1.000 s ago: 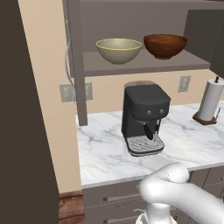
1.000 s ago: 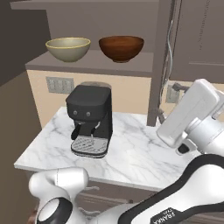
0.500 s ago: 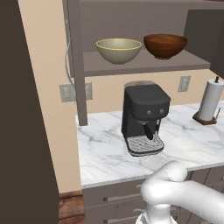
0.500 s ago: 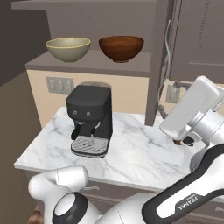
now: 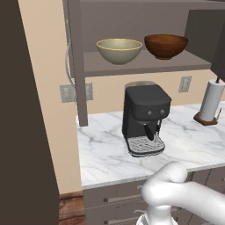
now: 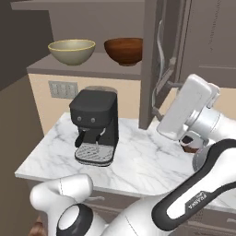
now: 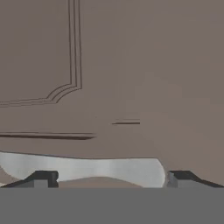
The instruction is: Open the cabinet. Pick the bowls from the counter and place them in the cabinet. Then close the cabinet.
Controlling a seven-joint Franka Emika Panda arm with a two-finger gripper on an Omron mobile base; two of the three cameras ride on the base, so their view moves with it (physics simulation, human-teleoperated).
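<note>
The cabinet (image 5: 145, 66) stands open, and both bowls sit side by side on its shelf (image 6: 83, 69). The pale olive-yellow bowl (image 5: 119, 49) (image 6: 71, 50) is on the left, the reddish-brown bowl (image 5: 166, 45) (image 6: 123, 50) on the right. The right door (image 6: 150, 60) swings out edge-on, its curved silver handle (image 6: 160, 44) on the outer face. My gripper (image 6: 163, 98) is open, right beside that face just below the handle. In the hand view the handle (image 7: 87, 168) runs across between my open gripper (image 7: 111, 179) fingertips (image 7: 41, 178), with the panelled door close behind.
A black coffee machine (image 5: 145, 118) (image 6: 94, 126) stands on the white marble counter (image 5: 105, 154) (image 6: 138, 156) under the shelf. A paper towel roll (image 5: 211, 103) is at the counter's right end. The left door's dark panel (image 5: 26, 110) looms at the left.
My hand has risen a little and moved left, closer to the open right door and its handle. Bowls, left door and coffee machine have not moved, but the right door has.
</note>
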